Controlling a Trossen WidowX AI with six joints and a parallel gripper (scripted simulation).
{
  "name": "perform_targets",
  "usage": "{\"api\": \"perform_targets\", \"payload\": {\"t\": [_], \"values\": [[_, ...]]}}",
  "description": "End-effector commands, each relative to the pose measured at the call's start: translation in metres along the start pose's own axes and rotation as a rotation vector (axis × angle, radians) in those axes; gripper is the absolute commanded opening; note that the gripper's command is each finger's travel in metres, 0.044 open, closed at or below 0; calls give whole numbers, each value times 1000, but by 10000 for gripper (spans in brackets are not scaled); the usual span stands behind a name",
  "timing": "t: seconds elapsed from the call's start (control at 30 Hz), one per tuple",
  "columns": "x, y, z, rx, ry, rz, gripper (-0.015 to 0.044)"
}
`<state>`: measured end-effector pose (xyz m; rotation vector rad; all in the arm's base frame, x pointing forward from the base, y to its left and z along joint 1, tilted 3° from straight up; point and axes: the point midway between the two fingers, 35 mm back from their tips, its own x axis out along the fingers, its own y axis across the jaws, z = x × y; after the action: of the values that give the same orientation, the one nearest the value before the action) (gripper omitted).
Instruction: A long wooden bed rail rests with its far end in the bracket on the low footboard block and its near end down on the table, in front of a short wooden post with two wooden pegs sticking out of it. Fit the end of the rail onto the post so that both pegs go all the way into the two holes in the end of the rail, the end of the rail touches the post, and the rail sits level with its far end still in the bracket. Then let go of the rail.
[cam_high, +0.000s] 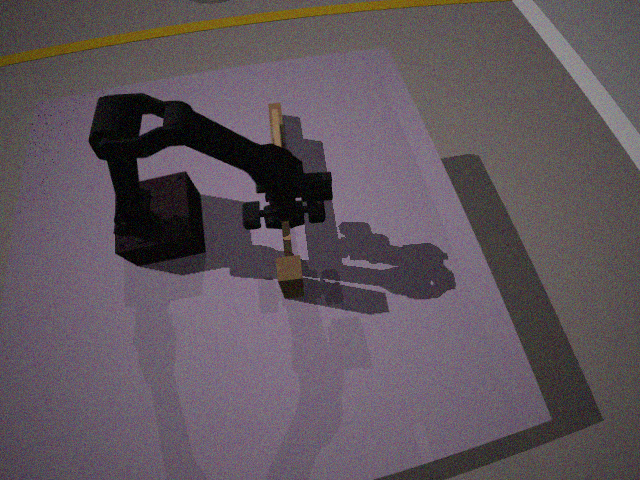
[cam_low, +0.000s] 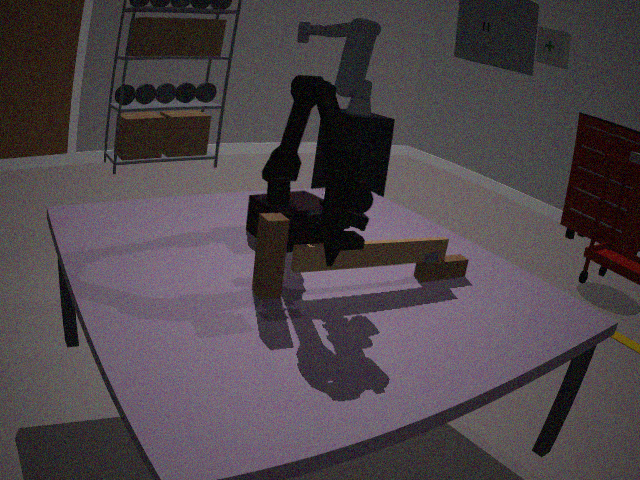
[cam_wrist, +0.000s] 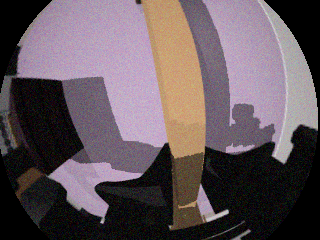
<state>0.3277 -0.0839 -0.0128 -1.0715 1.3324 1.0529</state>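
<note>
The wooden rail (cam_high: 276, 124) (cam_low: 392, 253) (cam_wrist: 180, 85) runs from the low footboard block (cam_low: 449, 268) toward the wooden post (cam_high: 288, 268) (cam_low: 270, 258). My gripper (cam_low: 330, 255) (cam_wrist: 176, 144) is shut on the rail near its post end, one finger on each side. That end is held above the table, and the rail looks about level in the exterior view. The far end sits at the block's bracket. The rail's near end stands very close to the post, with a narrow gap showing in the exterior view. The pegs and holes cannot be made out.
The arm's dark base box (cam_high: 170, 222) (cam_wrist: 40, 125) stands beside the rail, on the left in the top view. The post stands upright just past the gripper. Dark shadows of the arm and rail fall across the table (cam_high: 439, 361) (cam_low: 439, 356).
</note>
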Motion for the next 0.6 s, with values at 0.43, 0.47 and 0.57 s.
{"api": "perform_targets", "payload": {"t": [0.43, 0.47, 0.57], "values": [[-5, -2, -6, -3, 2, -11, 0], [-5, -2, -6, -3, 2, -11, 0], [-5, -2, -7, -3, 2, -11, 0]]}}
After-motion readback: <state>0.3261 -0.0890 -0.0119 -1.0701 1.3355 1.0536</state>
